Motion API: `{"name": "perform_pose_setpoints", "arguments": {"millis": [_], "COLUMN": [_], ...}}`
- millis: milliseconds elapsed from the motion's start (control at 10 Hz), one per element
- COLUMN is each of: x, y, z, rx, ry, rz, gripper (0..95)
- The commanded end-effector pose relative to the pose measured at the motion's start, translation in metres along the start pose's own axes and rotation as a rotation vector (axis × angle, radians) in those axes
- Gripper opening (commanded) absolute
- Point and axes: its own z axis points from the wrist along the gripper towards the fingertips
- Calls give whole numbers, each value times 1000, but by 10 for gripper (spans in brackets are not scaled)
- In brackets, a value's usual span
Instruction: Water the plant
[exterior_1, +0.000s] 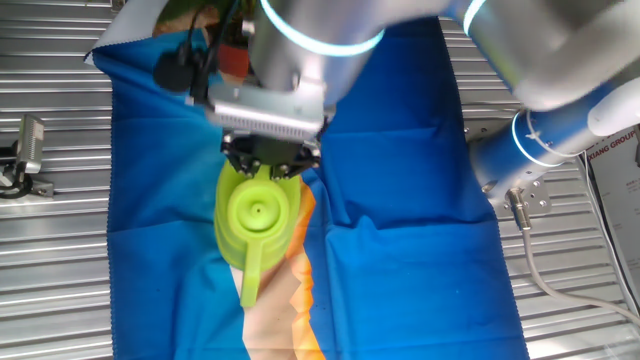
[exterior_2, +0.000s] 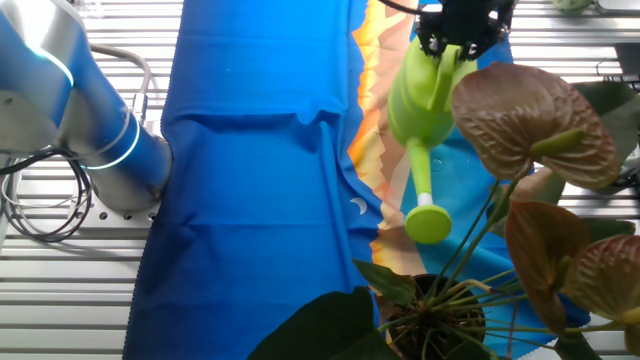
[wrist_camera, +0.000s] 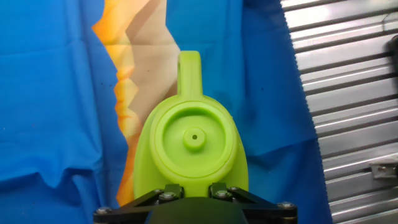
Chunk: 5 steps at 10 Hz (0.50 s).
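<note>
My gripper (exterior_1: 268, 165) is shut on the rear of the lime-green watering can (exterior_1: 258, 215) and holds it tilted, spout pointing away from the hand and downward. In the other fixed view the gripper (exterior_2: 455, 45) is at the top and the can (exterior_2: 420, 100) hangs below it. Its spout head (exterior_2: 428, 222) sits just above and left of the plant (exterior_2: 530, 120), which has large reddish-brown and green leaves at the lower right and stems meeting at its base (exterior_2: 435, 320). The hand view shows the can's round lid (wrist_camera: 194, 140) and the gripper (wrist_camera: 193, 190) gripping it.
A blue cloth (exterior_1: 400, 250) with an orange and beige stripe (exterior_1: 300, 300) covers the ribbed metal table (exterior_1: 50, 260). The arm's base (exterior_2: 110, 160) with cables stands at one side. A metal clamp (exterior_1: 25, 150) lies off the cloth.
</note>
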Motion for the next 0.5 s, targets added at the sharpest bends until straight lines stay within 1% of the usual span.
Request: {"name": "perform_pose_setpoints", "arguments": {"millis": [100, 200, 300, 400, 500], "x": [-1, -3, -4, -6, -8], "y": [2, 4, 5, 7, 10], "z": [4, 5, 5, 5, 5], "rx": [-1, 2, 3, 2, 7], "ry": [2, -7, -25, -35, -39], "rz": [-9, -20, -33, -56, -84], "gripper": [0, 0, 0, 0, 0]}}
